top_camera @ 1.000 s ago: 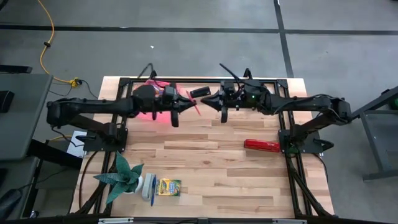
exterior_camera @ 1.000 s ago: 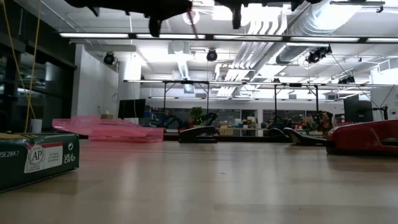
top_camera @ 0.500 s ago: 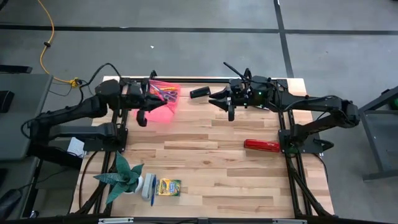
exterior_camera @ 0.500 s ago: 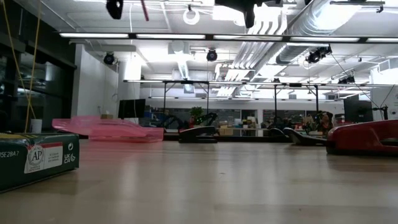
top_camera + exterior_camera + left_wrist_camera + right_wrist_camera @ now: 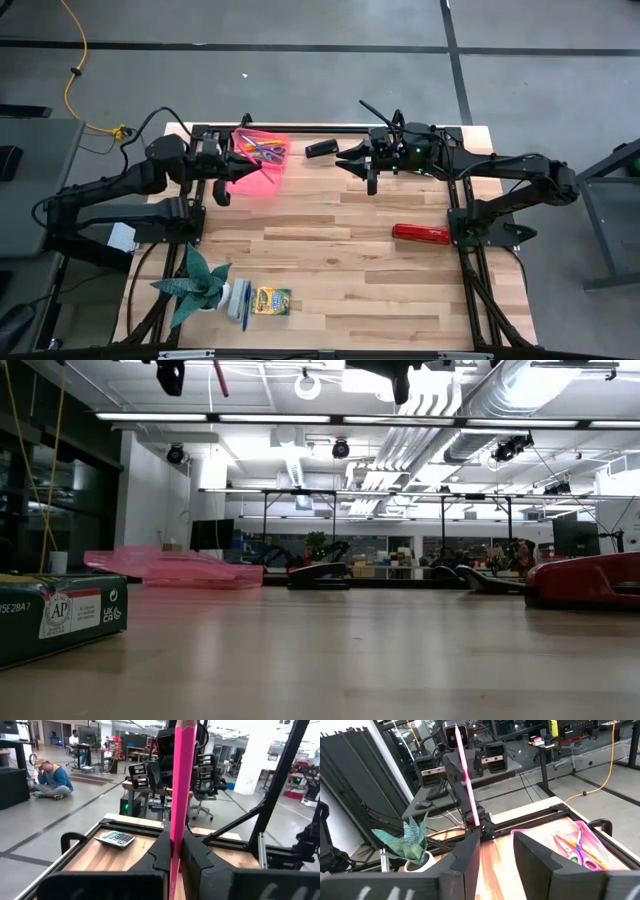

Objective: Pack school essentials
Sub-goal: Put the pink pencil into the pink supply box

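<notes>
My left gripper point(image 5: 235, 170) hovers over the table's far left part, beside the pink pouch point(image 5: 262, 162), and is shut on a pink pencil point(image 5: 180, 795). The pouch lies flat on the table with green-handled and purple-handled scissors point(image 5: 576, 849) in it. My right gripper point(image 5: 360, 166) is open and holds nothing; it hangs over the far middle, facing the left gripper. A yellow-green crayon box point(image 5: 271, 300) and a blue pen point(image 5: 245, 306) lie near the table's near edge. Both grippers show at the top of the low view, high above the table. My left gripper pinches the pink pencil between its two fingers near the pencil's middle. The fingers lie level, pointing toward the table's right, across the pencil. The pencil is lifted clear of the table and stands steeply, its upper half rising above the fingers.
A grey calculator point(image 5: 320, 148) lies at the far edge between the grippers. A long red bar-shaped item point(image 5: 420, 234) lies on the right side. A green plant point(image 5: 195, 285) stands at the near left corner. Bare wood spans the table's middle. People sit in the room beyond.
My left gripper, keeping the pink pencil, has drawn back from the table's far middle toward the left edge, away from my right gripper, and uncovered the pink pouch. My right gripper has shifted slightly toward the right.
</notes>
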